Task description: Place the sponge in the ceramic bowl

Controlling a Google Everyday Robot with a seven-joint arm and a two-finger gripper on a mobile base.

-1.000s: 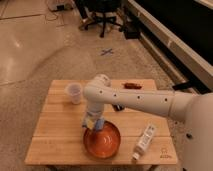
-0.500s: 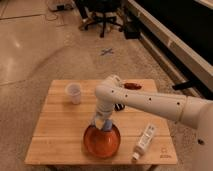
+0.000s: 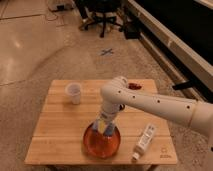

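The ceramic bowl (image 3: 92, 146), orange-red and glossy, sits near the front edge of the wooden table (image 3: 60, 125). My gripper (image 3: 104, 127) points down over the bowl's far half, just above its inside. A small light-blue sponge (image 3: 103, 125) shows between the fingers, over the bowl; the gripper is open. My white arm reaches in from the right and hides part of the bowl's far rim.
A translucent white cup (image 3: 73, 92) stands at the table's back left. A white bottle (image 3: 144, 139) lies on its side at the front right. A small red object (image 3: 133, 86) sits at the back edge. An office chair (image 3: 102, 12) stands far behind.
The gripper has moved from the bowl's left rim to over the bowl, opening, and now sits more central than half a second ago.
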